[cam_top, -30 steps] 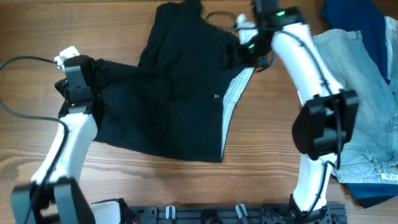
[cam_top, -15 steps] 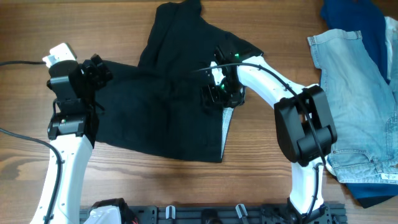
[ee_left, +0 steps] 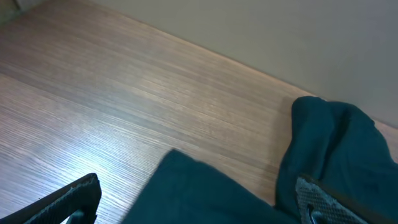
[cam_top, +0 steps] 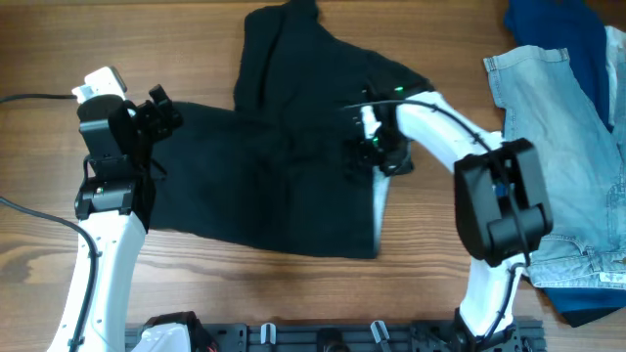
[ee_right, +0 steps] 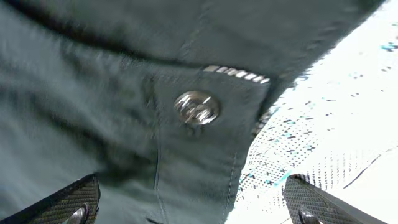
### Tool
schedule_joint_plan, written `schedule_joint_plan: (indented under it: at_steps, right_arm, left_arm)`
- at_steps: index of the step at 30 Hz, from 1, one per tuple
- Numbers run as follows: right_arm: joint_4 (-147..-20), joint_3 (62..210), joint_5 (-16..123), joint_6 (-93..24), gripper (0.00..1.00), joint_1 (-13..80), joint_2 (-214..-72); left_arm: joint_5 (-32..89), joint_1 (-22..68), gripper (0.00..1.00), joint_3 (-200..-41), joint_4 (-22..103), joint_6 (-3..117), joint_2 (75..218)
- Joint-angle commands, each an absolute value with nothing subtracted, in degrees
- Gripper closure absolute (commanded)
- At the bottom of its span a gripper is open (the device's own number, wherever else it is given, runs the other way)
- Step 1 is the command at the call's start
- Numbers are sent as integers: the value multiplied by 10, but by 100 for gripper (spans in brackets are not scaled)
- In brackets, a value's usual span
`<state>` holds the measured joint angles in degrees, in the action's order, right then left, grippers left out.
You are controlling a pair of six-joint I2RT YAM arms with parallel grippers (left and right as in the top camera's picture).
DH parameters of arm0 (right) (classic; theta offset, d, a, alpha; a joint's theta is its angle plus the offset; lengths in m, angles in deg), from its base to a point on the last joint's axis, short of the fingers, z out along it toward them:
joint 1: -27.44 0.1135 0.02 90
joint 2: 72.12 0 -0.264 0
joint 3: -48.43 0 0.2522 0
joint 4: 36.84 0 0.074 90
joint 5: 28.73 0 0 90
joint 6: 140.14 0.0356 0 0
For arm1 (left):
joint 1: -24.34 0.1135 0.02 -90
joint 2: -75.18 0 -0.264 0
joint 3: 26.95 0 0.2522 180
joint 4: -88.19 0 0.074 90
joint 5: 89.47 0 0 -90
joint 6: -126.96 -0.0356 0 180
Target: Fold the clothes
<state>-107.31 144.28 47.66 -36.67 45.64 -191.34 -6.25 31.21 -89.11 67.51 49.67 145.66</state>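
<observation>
- Where the overhead frame ends at the bottom: a black base rail [cam_top: 342,337], rooting both white arms.
- Left of centre, at mid-height: left gripper [cam_top: 168,110], jaws spread wide, poised at the left edge of the black shorts [cam_top: 274,166] — clamped on nothing visible.
- Same gripper from its own wrist view: jaws in the two lower corners, well apart, dark fabric humped up between them, bare wooden table [ee_left: 124,81] filling the upper left.
- Along the left edge of the overhead frame: a thin black cable [cam_top: 39,95] crossing the wood.
- Centre of the overhead frame: the shorts themselves, spread flat on the table, one leg reaching left, the other running up to the top edge.
- Right of centre: right gripper [cam_top: 377,156], down at the shorts' right-hand edge, jaws apart — no cloth pinched, going by the wrist view.
- Right wrist view: jaws wide in the lower corners; at centre a small metal button [ee_right: 196,107] on dark cloth; just right of it white patterned pocket lining [ee_right: 323,124], bright out to the right edge.
- Right edge of the overhead frame: pale blue denim garment [cam_top: 567,147], apart from the shorts, with dark blue cloth showing at the lower right corner.
- Upper right corner, farthest: dark blue garment [cam_top: 553,24], touching the top of the denim.
</observation>
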Motion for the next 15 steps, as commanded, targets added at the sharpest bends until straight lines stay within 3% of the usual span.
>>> schedule_joint_plan:
  at_steps: [1, 8, 15]
  right_arm:
    - [-1067, 1415, 595, -367, 4, 380, -1946]
    - [-1114, 1466, 594, -367, 7, 287, -1945]
    - [-1182, 1592, 530, -410, 10, 288, -1899]
  left_arm:
    - [-23, 312, 0, -896, 673, 493, 1463]
    - [-12, 289, 0, -896, 674, 493, 1489]
    - [49, 224, 0, -906, 708, 472, 1549]
